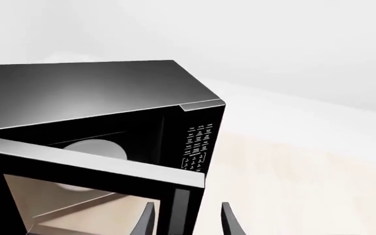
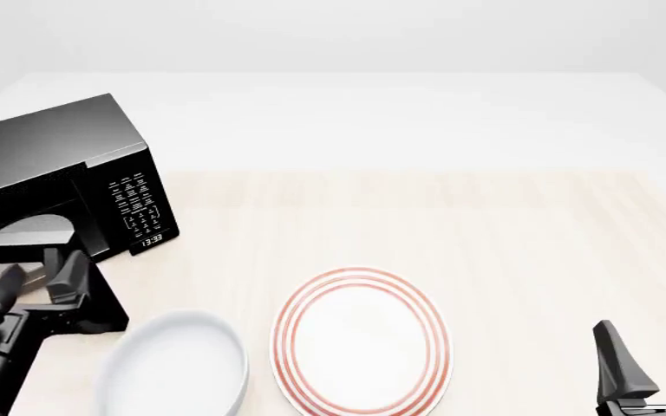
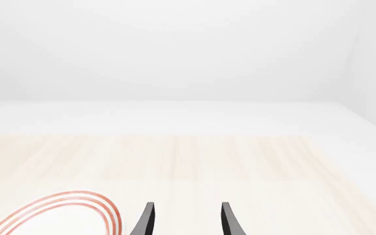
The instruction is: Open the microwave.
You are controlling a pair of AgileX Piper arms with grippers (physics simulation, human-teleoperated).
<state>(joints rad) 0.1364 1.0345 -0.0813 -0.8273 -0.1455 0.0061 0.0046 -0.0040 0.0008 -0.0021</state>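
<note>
Microwave (image 2: 67,169) at the far left of the tabletop (image 2: 449,217), its door swung partly open.

Inside the dark cavity a pale round turntable (image 1: 100,149) shows, nothing visible on it. The black box has a glossy windowed door (image 1: 77,196) and a white-marked keypad (image 2: 139,204) with a small clock. The left hand (image 2: 32,282) sits at the door's free edge, fingers spread, gripping nothing. Near it lie a white bowl (image 2: 177,368) and a red-ringed plate (image 2: 362,342), both holding nothing. The right hand (image 2: 645,355) waits near right, fingers apart, holding nothing.
</note>
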